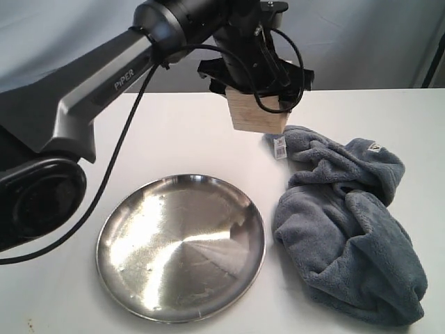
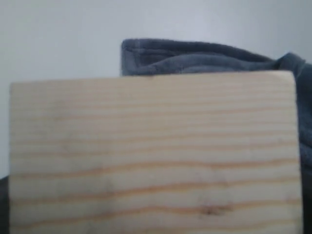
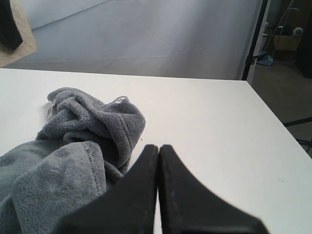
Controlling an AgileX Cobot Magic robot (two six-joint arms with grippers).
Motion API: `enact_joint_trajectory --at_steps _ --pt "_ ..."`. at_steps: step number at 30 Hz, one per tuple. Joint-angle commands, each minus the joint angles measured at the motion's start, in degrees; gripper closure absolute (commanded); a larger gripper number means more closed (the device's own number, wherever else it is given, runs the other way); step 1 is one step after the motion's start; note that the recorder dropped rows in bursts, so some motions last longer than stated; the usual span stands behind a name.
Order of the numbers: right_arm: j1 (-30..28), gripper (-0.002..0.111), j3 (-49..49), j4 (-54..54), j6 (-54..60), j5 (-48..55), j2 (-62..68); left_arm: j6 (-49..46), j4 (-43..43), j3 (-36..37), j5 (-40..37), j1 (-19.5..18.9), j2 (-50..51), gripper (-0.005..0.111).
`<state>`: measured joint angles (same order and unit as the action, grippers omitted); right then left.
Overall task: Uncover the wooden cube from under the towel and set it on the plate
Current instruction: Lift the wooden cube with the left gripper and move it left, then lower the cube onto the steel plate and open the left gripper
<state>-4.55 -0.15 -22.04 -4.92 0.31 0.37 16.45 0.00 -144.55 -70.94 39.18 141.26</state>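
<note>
The wooden cube (image 1: 256, 113) hangs above the table at the back, held by my left gripper (image 1: 259, 83), which is shut on it. Its grained face (image 2: 153, 156) fills most of the left wrist view, hiding the fingers there. The steel plate (image 1: 118, 229) lies at the front, below and left of the cube, with nothing on it. The blue-grey towel (image 1: 351, 226) lies bunched on the right, its white tag (image 1: 280, 147) near the cube. My right gripper (image 3: 158, 148) is shut on nothing, well above the table; it does not show in the exterior view.
The white table (image 1: 181, 139) ends at a grey backdrop (image 1: 361, 42). In the right wrist view the table's edge (image 3: 280, 126) drops off to a floor with a black stand pole (image 3: 254, 44). A black cable (image 1: 115, 167) hangs from the left arm.
</note>
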Motion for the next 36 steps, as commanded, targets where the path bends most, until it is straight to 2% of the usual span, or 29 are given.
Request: enact_joint_trajectory --at_steps 1,6,11,26,36 --pt "0.00 0.105 0.15 -0.28 -0.23 0.68 -0.37 -1.68 1.11 10.27 0.97 0.22 -6.53 0.107" --pt "0.00 0.105 0.15 -0.28 -0.23 0.68 -0.37 -1.78 5.27 24.27 0.97 0.22 -13.76 0.107" --pt "0.00 0.105 0.15 -0.28 -0.23 0.68 -0.37 -1.49 5.27 35.66 0.97 0.22 -20.68 0.107" --pt "0.00 0.105 0.15 -0.28 -0.23 0.68 -0.37 3.26 5.05 71.79 23.28 0.22 -42.80 0.107" --pt "0.00 0.105 0.15 -0.28 -0.23 0.68 -0.37 2.75 5.05 89.29 44.35 0.22 -48.60 0.107"
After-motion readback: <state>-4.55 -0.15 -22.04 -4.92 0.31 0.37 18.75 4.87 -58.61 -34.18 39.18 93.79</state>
